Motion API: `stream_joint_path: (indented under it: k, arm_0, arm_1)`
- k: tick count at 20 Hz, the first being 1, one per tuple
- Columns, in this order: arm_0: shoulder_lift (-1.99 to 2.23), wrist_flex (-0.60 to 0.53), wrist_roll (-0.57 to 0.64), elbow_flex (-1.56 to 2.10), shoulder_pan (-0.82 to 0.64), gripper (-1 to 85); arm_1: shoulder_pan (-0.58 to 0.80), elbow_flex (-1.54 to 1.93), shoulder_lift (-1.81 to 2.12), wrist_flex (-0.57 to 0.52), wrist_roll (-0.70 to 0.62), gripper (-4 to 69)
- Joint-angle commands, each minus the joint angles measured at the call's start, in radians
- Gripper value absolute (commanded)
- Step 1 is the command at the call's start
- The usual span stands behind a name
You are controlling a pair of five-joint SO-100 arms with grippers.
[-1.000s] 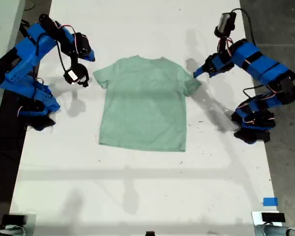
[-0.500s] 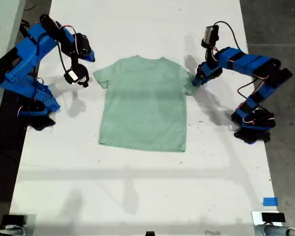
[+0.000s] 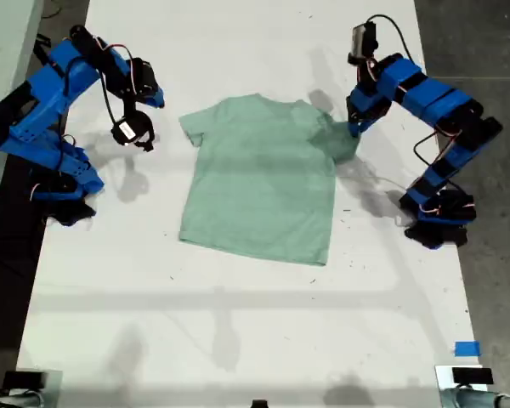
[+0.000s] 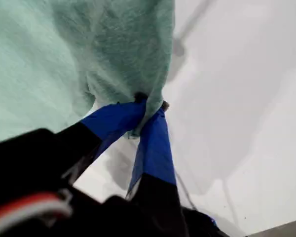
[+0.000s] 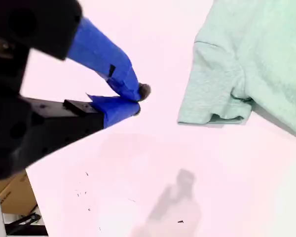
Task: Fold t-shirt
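Pale mint-green cloth fills the middle of the white table (image 3: 238, 340): the t-shirt (image 3: 259, 178) lies spread flat, collar toward the far edge, hem toward the near one, slightly askew. At the exterior view's left, my second gripper (image 3: 129, 129) hangs above bare table, just beside the shirt's sleeve on that side and apart from it; the second wrist view shows its blue-taped jaws brought together with nothing between them (image 5: 133, 101), and that sleeve (image 5: 214, 94) lying flat nearby. At the exterior view's right, my first gripper (image 3: 354, 127) sits at the other sleeve, where the cloth is bunched and lifted a little off the table. The first wrist view shows the two blue jaws clamped on a fold of the green fabric (image 4: 148, 111), the cloth draping down around the tips
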Motion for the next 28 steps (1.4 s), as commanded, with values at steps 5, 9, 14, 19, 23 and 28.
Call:
stream_joint_path:
  k: [5, 9, 14, 19, 23, 28]
  arm_0:
    - [-0.002, -0.029, 0.009, 0.002, -0.009, 1.3]
    - [-0.005, -0.032, 0.009, 0.003, -0.006, 1.3]
    - [-0.005, -0.041, 0.009, 0.021, -0.002, 1.3]
    - [-0.006, -0.046, 0.009, 0.026, 0.008, 3.2]
    - [-0.011, -0.054, 0.009, 0.032, 0.006, 5.2]
    - [-0.028, -0.081, 0.011, 0.031, -0.005, 9.9]
  arm_1:
    - [-0.275, -0.592, -0.166, 0.112, 0.219, -0.8]
    - [-0.4, -0.946, -0.422, 0.084, 0.313, -0.8]
    - [-0.457, -0.957, -0.557, -0.078, 0.391, -0.8]
    - [-0.48, -0.979, -0.658, -0.16, 0.42, 32.0]
    - [-0.419, -0.974, -0.483, 0.012, 0.37, 23.2]
    - [-0.31, -0.825, -0.184, 0.189, 0.302, 19.6]
